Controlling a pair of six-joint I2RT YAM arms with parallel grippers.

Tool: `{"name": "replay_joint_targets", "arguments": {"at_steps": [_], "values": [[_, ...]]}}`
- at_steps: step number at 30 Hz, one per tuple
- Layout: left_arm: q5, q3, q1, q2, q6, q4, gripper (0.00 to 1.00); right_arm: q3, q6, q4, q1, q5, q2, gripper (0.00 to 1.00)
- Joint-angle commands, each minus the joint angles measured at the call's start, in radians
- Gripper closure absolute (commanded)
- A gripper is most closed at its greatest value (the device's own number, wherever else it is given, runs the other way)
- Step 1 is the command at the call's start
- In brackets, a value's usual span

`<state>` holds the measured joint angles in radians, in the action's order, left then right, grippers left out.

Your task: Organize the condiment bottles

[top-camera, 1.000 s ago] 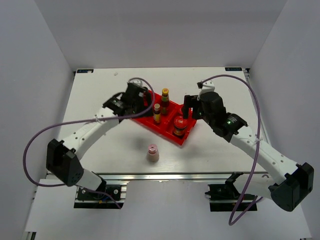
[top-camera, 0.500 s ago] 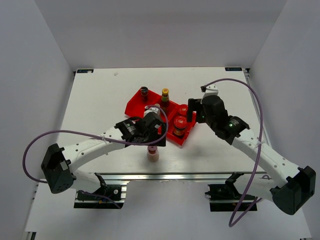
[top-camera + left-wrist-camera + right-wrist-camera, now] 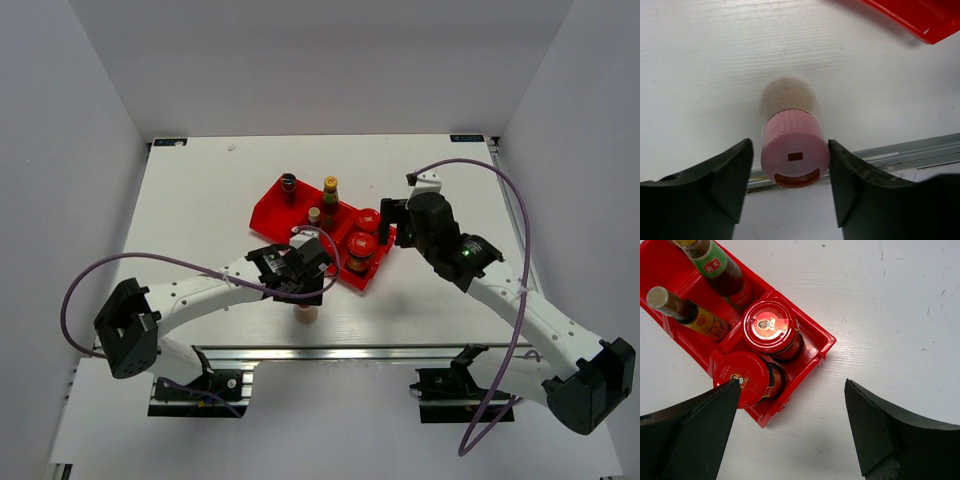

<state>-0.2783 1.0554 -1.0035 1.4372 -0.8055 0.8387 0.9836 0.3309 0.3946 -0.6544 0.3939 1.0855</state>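
The pink-capped bottle (image 3: 305,314) (image 3: 795,155) stands upright on the table near the front edge. My left gripper (image 3: 305,299) (image 3: 790,145) is closing around its cap. The right finger (image 3: 855,185) touches the cap and the left finger (image 3: 725,185) sits a hair off it. The red tray (image 3: 268,212) (image 3: 826,342) holds two red-lidded jars (image 3: 358,243) (image 3: 771,325), a yellow-capped bottle, a smaller pale-capped bottle and a black-capped shaker (image 3: 288,181). My right gripper (image 3: 386,214) (image 3: 792,382) hovers open over the tray's right end, holding nothing.
The aluminium rail (image 3: 330,352) (image 3: 920,152) along the table's front edge lies just in front of the pink-capped bottle. White walls enclose the table on three sides. Purple cables loop off both arms.
My left arm swung from the tray's far left compartment to the front, came down over the pink-capped bottle and began closing its jaws on the cap. The shaker now stands uncovered in the tray. The right gripper shifted slightly.
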Motion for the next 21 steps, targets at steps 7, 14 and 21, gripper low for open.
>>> {"name": "replay_joint_targets", "arguments": {"at_steps": [7,14,21], "values": [[-0.033,0.003,-0.004,-0.043,0.008,-0.032,0.54,-0.016,0.002,-0.030,0.004,0.029,-0.059,0.11],[-0.223,0.191,0.002,-0.021,0.054,0.103,0.58,-0.017,-0.006,-0.042,0.004,0.037,-0.068,0.11],[-0.202,0.429,0.202,0.071,0.207,0.127,0.67,-0.019,-0.007,-0.036,0.007,0.011,-0.053,0.11]]}}
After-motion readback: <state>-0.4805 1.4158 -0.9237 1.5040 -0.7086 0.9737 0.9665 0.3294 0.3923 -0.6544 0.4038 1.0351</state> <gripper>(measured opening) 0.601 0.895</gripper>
